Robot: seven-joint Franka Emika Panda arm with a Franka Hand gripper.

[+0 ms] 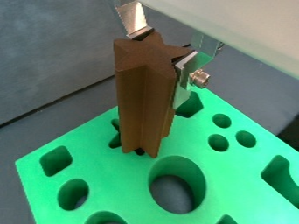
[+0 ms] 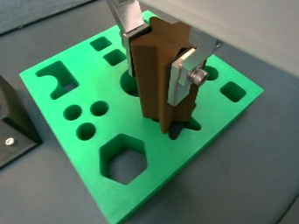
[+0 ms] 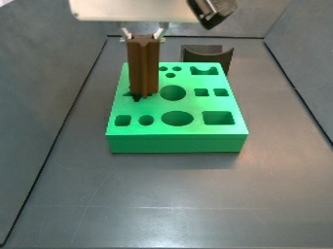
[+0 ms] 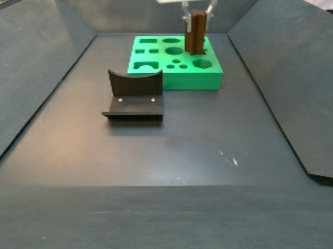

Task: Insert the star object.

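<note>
The star object (image 1: 146,96) is a tall brown ridged peg, held upright. My gripper (image 1: 160,52) is shut on its upper end, with one silver finger (image 2: 184,74) on each side. The peg's lower end sits at the star-shaped hole (image 2: 176,129) in the green block (image 2: 222,109); how deep it sits I cannot tell. In both side views the peg (image 3: 143,70) (image 4: 196,34) stands over the block (image 3: 176,141) (image 4: 196,80), under the gripper (image 3: 143,37) (image 4: 197,12).
The green block has several other shaped holes: a large round one (image 1: 173,188), a hexagon (image 2: 122,160) and small circles. A short black block with a curved notch (image 3: 204,52) stands behind it. The fixture (image 4: 132,95) stands on the dark floor nearby.
</note>
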